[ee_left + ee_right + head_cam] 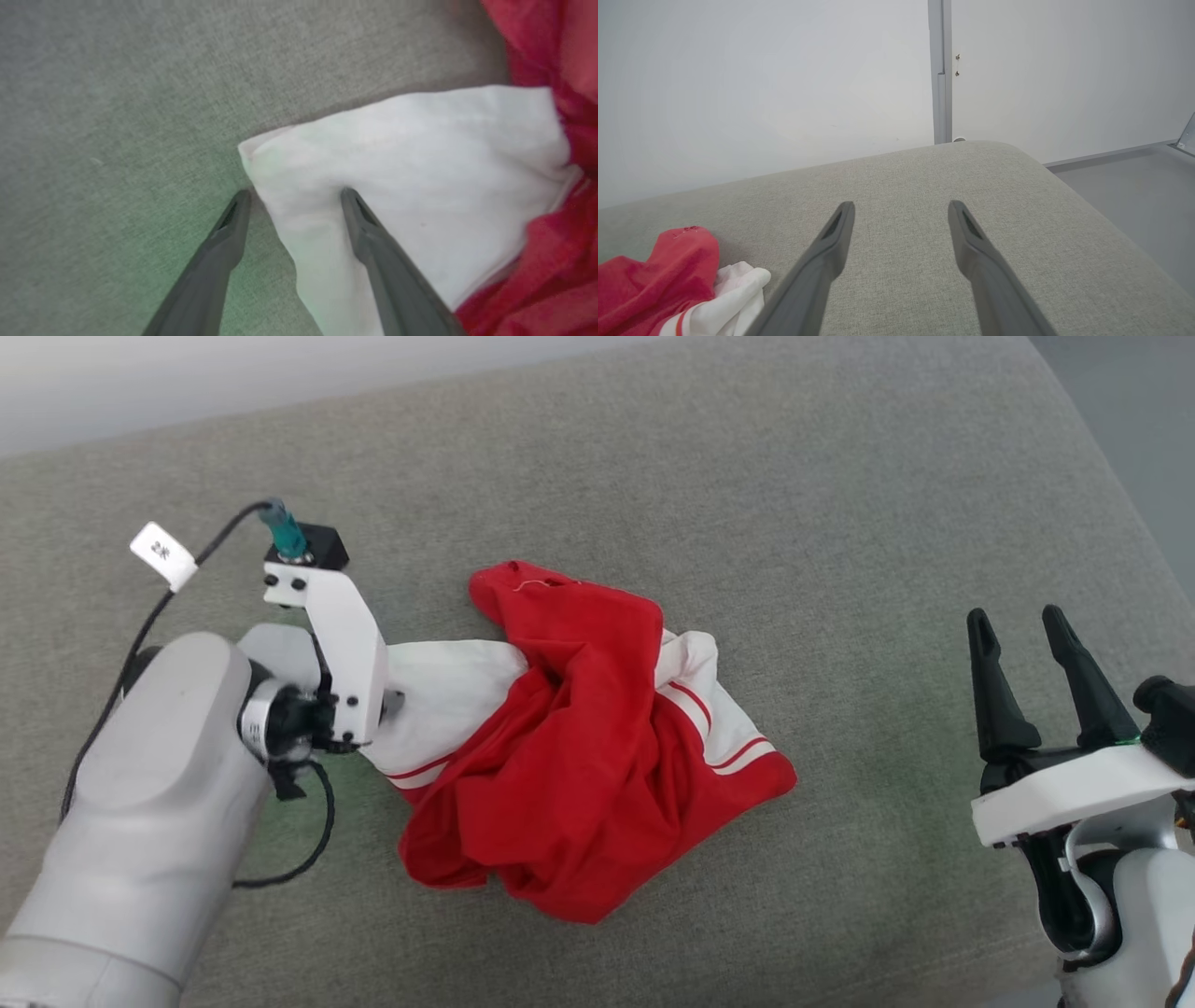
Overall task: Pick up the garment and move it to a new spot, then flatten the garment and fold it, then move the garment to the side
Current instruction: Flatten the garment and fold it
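Jaws spread wide on the left gripper, nothing grasped yet: one finger is set on the grey cushion just off the cloth edge, the other is pressed onto the white sleeve. For a decent pick, the sleeve corner between them should be pinched deep so it can't be slipped out. Jaws on the right gripper are released too, well apart from the shirt, which is crumpled in a red heap just past the left fingertips, striped trim showing.
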`<state>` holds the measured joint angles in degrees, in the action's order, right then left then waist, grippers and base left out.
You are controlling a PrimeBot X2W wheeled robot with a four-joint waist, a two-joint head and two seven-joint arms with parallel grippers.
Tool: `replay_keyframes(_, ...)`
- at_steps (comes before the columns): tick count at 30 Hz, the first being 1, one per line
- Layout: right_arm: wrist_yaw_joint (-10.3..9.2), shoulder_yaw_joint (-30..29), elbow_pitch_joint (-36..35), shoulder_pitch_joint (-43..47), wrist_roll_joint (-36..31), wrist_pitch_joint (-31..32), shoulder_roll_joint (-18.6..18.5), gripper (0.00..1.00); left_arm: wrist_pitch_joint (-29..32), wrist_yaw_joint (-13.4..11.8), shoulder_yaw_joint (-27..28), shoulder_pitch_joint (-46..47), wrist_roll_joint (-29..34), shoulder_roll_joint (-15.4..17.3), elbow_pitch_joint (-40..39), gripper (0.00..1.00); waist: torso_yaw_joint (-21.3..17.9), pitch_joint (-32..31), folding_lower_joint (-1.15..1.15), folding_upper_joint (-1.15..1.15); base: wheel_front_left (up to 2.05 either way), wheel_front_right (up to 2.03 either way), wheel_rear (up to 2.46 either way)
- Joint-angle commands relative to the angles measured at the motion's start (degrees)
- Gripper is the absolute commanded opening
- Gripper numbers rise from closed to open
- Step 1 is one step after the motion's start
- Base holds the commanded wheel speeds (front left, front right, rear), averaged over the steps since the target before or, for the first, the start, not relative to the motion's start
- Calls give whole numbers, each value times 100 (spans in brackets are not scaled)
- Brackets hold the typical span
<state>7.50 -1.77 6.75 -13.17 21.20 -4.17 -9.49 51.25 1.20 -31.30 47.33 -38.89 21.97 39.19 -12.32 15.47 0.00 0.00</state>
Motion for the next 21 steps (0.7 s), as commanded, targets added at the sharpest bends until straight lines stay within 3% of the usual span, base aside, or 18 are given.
replay_keyframes(1, -2, 35, 20, -73, 50, -61, 2, 100, 74, -79, -53, -3, 26, -59, 247, 100, -70, 96, 0, 0, 0, 0, 0)
replay_keyframes(5, -3, 48, 60, -149, 99, -117, -13, 100, 122, -20, -168, -15, -2, -272, 611, 100, -94, 187, 0, 0, 0, 0, 0)
replay_keyframes(6, -3, 44, 77, -155, 109, -125, -11, 100, 157, 65, -210, -31, -25, -321, 685, 14, -90, 204, 0, 0, 0, 0, 0)
replay_keyframes(7, -3, 46, 88, -170, 118, -138, -10, 100, 47, 93, -193, -1, -37, -341, 719, 0, -86, 224, 0, 0, 0, 0, 0)
replay_keyframes(12, -3, -22, 134, -207, 161, -195, -40, 100, -409, 222, -29, 271, -67, -191, 841, 0, 29, 254, 0, 0, 0, 0, 0)
replay_keyframes(21, -3, -207, 118, -187, 153, -121, -78, 100, -1304, 90, 449, 670, -13, 661, 853, 0, 298, 227, 0, 0, 0, 0, 0)
